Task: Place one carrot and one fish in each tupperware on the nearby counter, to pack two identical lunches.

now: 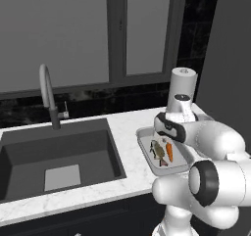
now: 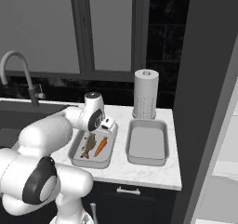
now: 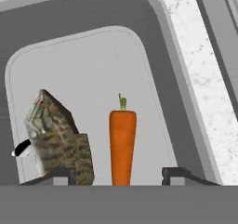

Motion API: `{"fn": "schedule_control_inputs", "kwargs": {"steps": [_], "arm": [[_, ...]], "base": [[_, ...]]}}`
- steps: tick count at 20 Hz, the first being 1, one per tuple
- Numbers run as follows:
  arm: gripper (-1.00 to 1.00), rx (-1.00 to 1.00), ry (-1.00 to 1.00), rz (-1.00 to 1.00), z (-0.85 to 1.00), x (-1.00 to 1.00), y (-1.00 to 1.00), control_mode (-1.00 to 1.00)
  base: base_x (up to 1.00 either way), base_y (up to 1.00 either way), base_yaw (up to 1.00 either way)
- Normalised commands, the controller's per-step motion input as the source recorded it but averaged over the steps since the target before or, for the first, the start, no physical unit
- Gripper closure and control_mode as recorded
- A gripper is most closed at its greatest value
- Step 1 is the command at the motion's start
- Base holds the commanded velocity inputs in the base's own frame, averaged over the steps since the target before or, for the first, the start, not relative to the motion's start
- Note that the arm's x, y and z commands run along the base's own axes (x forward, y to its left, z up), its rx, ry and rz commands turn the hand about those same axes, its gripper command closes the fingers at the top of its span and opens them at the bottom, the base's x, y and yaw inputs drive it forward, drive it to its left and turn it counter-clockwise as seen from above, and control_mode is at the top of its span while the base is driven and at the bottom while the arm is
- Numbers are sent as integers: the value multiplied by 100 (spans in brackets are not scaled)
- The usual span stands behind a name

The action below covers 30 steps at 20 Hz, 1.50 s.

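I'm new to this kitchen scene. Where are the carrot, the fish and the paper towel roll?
carrot point(image 3: 122, 146): hand view, middle of its orange body.
fish point(image 3: 58, 141): hand view, its mottled flank.
paper towel roll point(image 2: 145, 95): right base view, its side.

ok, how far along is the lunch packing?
Half done: the near tupperware holds a fish and a carrot. The claw stands open over that carrot, gripping nothing. The second tupperware is bare, and needs its own carrot and fish.
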Motion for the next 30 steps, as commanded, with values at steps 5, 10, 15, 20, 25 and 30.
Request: {"fn": "schedule_control_inputs", "kwargs": {"steps": [5,10,15,20,25,30], "arm": [[-100,-12,-19,0,82,-69,25,-100],[-100,-5,-17,5,76,-100,2,-100],[-100,-1,-4,10,32,-100,0,-100],[-100,-2,0,10,0,-80,0,100],[-100,0,0,0,0,0,0,100],[-100,0,0,0,0,0,0,100]], "base": [[0,0,0],[0,0,0],[0,0,0],[-20,0,3],[-100,-4,8],[-100,-52,-4]]}}
